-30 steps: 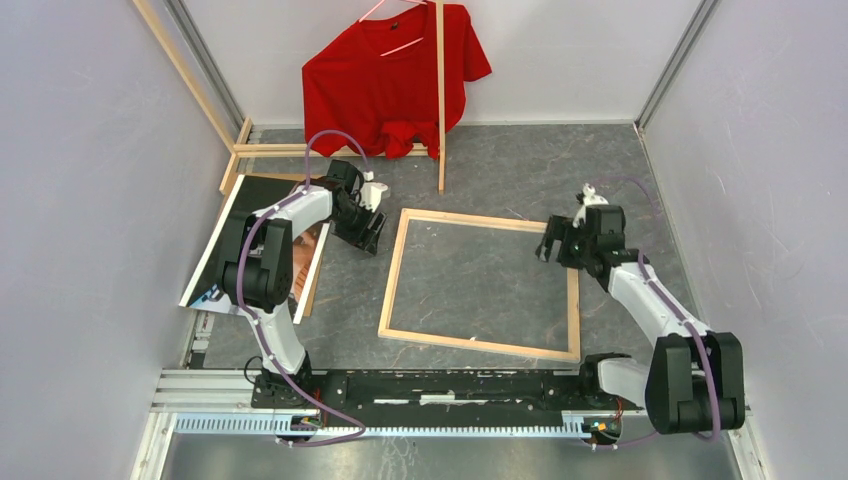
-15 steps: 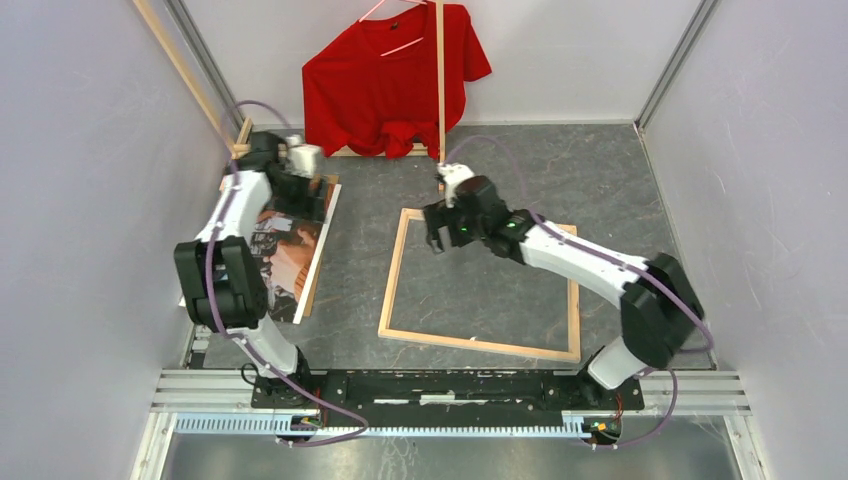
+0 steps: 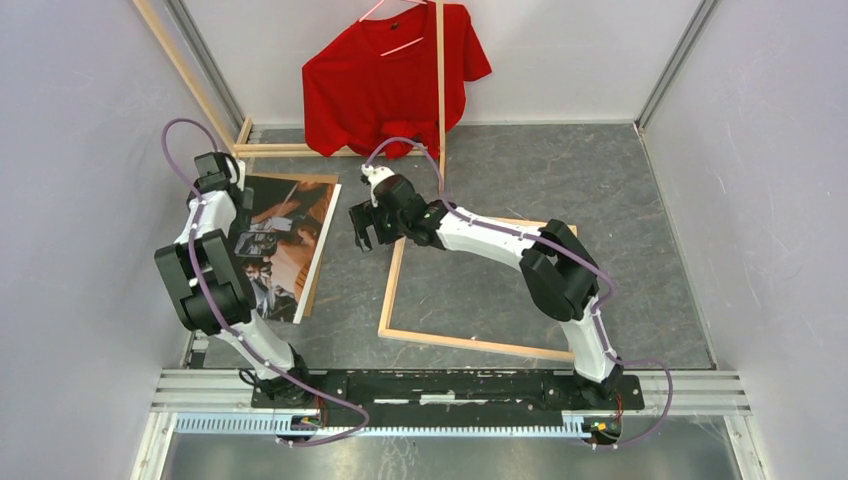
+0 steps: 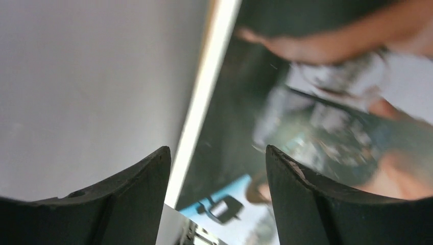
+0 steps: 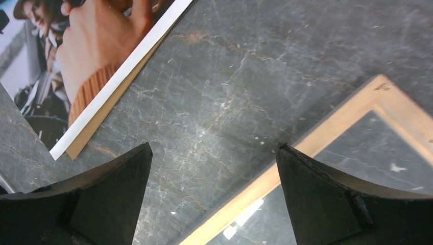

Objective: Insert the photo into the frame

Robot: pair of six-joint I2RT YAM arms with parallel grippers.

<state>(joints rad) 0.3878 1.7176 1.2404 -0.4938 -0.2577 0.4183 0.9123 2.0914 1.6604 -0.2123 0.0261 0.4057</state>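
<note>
The photo (image 3: 285, 240) lies face up on the floor at the left, showing people in dark and orange tones; its right edge shows in the right wrist view (image 5: 76, 56). The frame (image 3: 390, 290), pale wood side up, lies flat in the middle. My left gripper (image 3: 220, 180) hangs open over the photo's left edge by the wall, its fingers (image 4: 217, 149) empty above the blurred print (image 4: 316, 102). My right gripper (image 3: 365, 225) stands open over bare floor between photo and frame. Its fingers (image 5: 214, 148) hold nothing, well above the floor to the left of the frame's left rail (image 5: 332, 132).
A brown cardboard sheet (image 3: 312, 290) sticks out from under the photo. A red T-shirt (image 3: 400, 80) hangs on a wooden rack whose pole (image 3: 440, 100) stands just behind the frame. Grey walls close in on the left and right.
My left arm swung from the photo's right side across to its left edge. My right arm swept from the frame's right rail to its far left corner. Both stayed open.
</note>
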